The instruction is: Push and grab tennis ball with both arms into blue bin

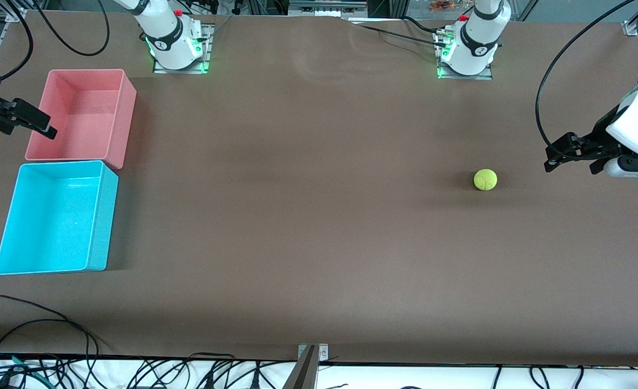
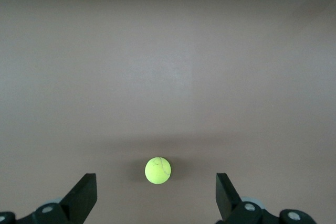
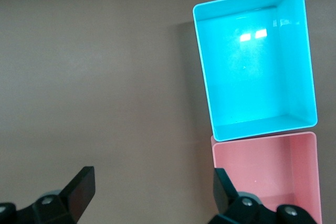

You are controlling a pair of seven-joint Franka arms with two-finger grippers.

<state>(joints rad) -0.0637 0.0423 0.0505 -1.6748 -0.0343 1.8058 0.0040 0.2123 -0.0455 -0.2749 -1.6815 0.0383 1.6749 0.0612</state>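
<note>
The tennis ball (image 1: 485,179) rests on the brown table (image 1: 308,216) at the left arm's end, well apart from the blue bin (image 1: 96,216) at the right arm's end. The left gripper (image 1: 572,156) hovers near the ball, fingers spread; the right gripper (image 1: 19,121) waits beside the pink bin (image 1: 127,116), fingers spread. In my judgement the push is not begun; next, the left gripper must descend and drive the ball binward.

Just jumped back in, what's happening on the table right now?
Nothing is held yet. The tennis ball lies loose on the table toward the left arm's end, with the left pincer open beside it. The right pincer waits open by the pink bin. The blue bin is empty.
</note>
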